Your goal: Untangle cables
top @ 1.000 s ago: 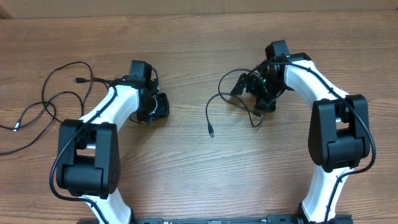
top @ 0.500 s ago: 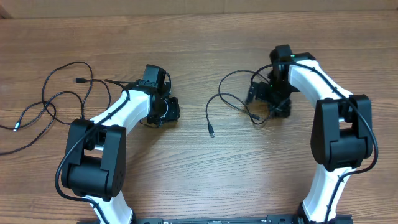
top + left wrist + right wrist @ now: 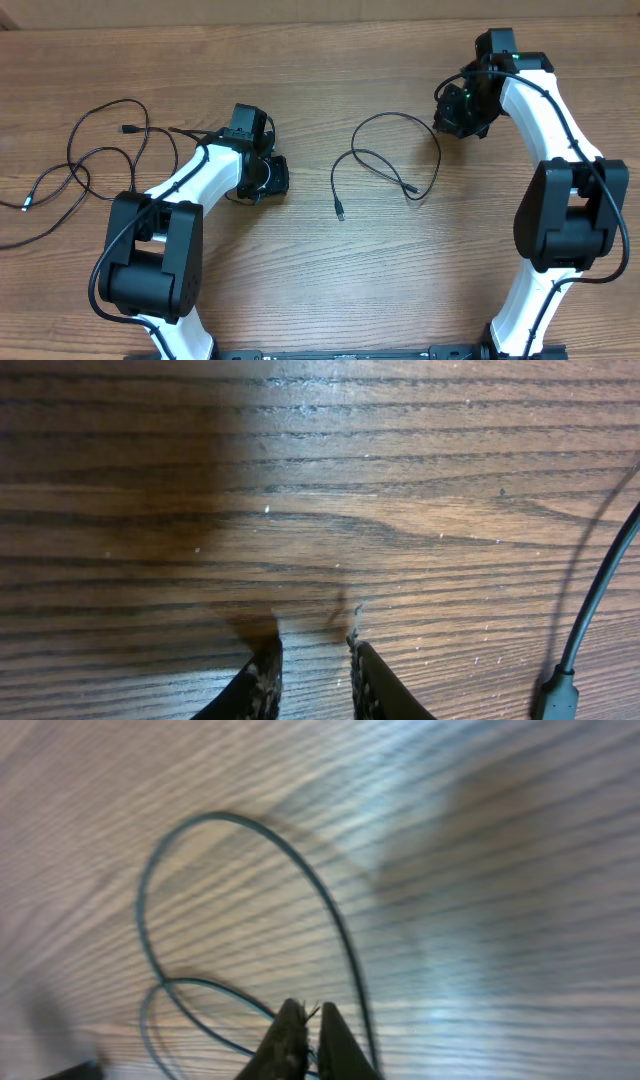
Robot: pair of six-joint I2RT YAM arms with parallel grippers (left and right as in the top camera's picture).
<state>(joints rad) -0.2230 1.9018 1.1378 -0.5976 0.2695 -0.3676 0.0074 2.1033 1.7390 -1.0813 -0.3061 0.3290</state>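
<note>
On the wooden table (image 3: 300, 290), the right claw (image 3: 311, 1020) is closed tight near a cable (image 3: 398, 114) looped at the middle, while the left claw (image 3: 312, 660) stands slightly parted, gripping nothing. Far left lie more cables (image 3: 100, 152), loosely tangled, beside the left arm (image 3: 190, 170).

My right gripper (image 3: 308, 1020) has shut above the cable (image 3: 216, 816) and drawn away from its plug (image 3: 340, 213); my left gripper (image 3: 312, 672) edged nearer.

Matt wood, glossy plastic
The table (image 3: 300, 290) is matt, grained wood; cables (image 3: 600, 585) smooth black plastic; arm shells (image 3: 200, 165) glossy white.
</note>
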